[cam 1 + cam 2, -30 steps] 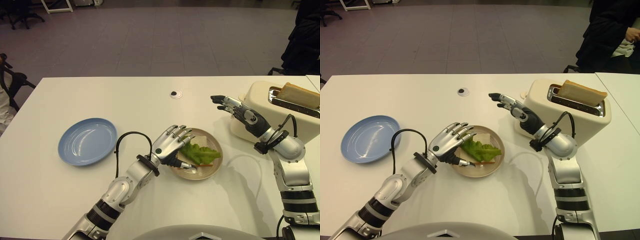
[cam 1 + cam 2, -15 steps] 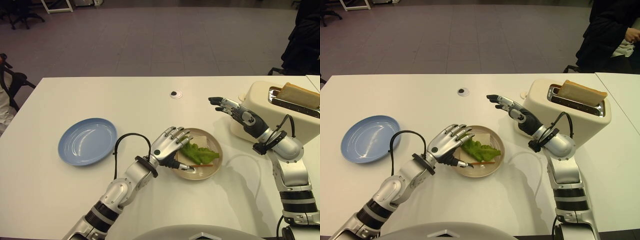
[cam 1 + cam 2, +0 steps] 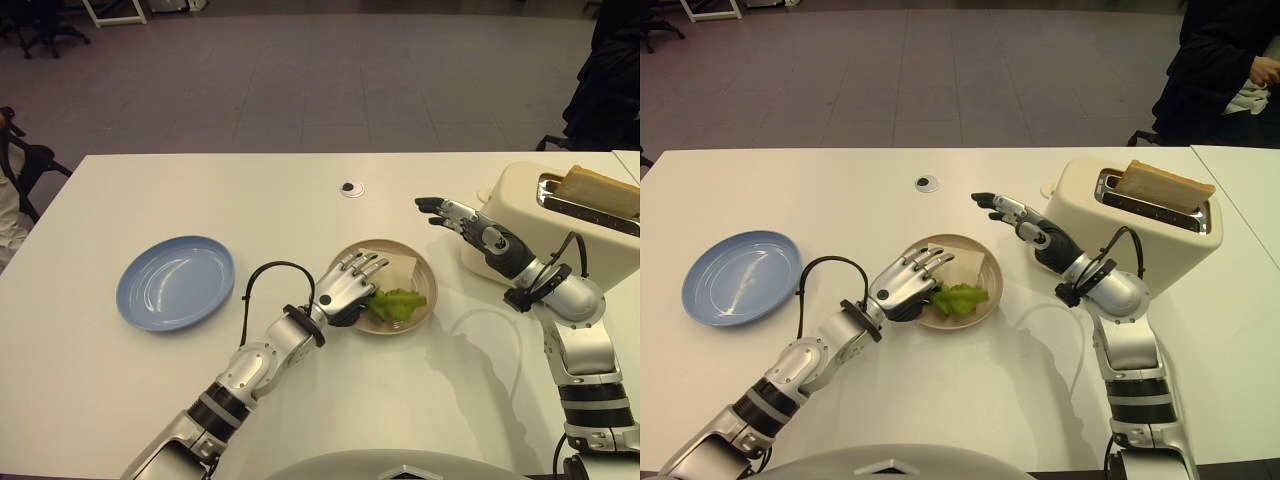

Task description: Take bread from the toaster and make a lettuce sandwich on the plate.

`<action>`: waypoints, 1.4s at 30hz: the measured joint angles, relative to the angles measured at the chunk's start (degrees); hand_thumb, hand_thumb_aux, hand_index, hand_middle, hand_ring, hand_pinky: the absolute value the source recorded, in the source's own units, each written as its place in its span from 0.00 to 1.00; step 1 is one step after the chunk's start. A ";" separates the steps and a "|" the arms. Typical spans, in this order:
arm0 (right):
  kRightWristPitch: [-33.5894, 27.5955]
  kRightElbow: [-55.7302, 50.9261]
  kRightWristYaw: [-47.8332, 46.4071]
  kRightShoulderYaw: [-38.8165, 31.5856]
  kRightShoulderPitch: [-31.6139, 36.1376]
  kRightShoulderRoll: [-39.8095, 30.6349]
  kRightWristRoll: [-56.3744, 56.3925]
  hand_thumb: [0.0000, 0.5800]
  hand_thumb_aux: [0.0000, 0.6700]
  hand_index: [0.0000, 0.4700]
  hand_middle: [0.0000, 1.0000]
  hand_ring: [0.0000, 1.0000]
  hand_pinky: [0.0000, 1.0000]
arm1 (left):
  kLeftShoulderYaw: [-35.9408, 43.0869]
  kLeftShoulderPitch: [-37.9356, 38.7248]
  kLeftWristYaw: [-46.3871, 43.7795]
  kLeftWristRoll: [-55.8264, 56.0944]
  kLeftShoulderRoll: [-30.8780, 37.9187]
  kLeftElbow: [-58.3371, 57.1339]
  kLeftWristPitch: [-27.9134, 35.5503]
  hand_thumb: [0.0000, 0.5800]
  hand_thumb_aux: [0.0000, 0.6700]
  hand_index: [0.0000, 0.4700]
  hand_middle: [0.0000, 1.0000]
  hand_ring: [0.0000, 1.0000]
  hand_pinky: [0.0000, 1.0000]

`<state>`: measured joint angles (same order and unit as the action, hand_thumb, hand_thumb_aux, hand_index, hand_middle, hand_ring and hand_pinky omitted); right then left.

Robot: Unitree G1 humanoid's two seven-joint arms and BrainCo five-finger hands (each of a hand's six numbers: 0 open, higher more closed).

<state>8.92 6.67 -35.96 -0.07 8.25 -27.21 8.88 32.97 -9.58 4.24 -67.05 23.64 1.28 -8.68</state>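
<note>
White bench [image 3: 250, 190]: left robot hand [image 3: 905, 288] rests on the plate [image 3: 992, 290] rim, lettuce [image 3: 960, 298] just beyond, perhaps steadying it; grip unclear. Right robot hand [image 3: 480, 232], spread and empty, waits beside the toaster [image 3: 520, 200].

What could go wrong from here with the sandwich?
1. The left hand lies over the rim of the plate; a push might slide or tip the plate.
2. The lettuce is bunched at the plate's near edge, mostly off the bread, so it could fall out.
3. The right hand is open beside the toaster, away from the toast; reaching over, it might knock the toaster.
</note>
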 measured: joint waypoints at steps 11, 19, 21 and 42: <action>0.01 0.06 -0.05 -0.90 -0.07 0.09 -0.01 0.00 0.00 0.00 0.00 0.00 0.00 | -1.69 3.03 -5.46 0.76 0.33 10.53 0.62 1.00 1.00 1.00 0.00 0.00 0.00; 0.04 0.03 -0.01 -1.40 -0.07 0.09 -0.11 0.00 0.00 0.00 0.00 0.00 0.00 | -4.86 1.69 -9.79 1.43 0.72 14.06 1.31 1.00 1.00 1.00 0.00 0.00 0.00; 0.08 0.02 -0.01 -1.61 -0.08 0.09 -0.15 0.00 0.00 0.00 0.00 0.00 0.00 | -4.91 1.00 -10.08 1.41 0.53 13.91 1.35 1.00 1.00 1.00 0.00 0.00 0.00; 0.45 -0.90 -0.29 -2.28 -0.06 0.37 -0.48 0.00 0.00 0.00 0.00 0.00 0.00 | 0.43 -8.81 1.16 0.10 -2.61 -10.41 1.38 0.00 0.00 0.00 0.00 0.00 0.00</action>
<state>9.37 5.77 -36.25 -2.35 8.19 -26.84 8.40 33.40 -18.40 5.40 -66.96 21.02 -9.13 -7.30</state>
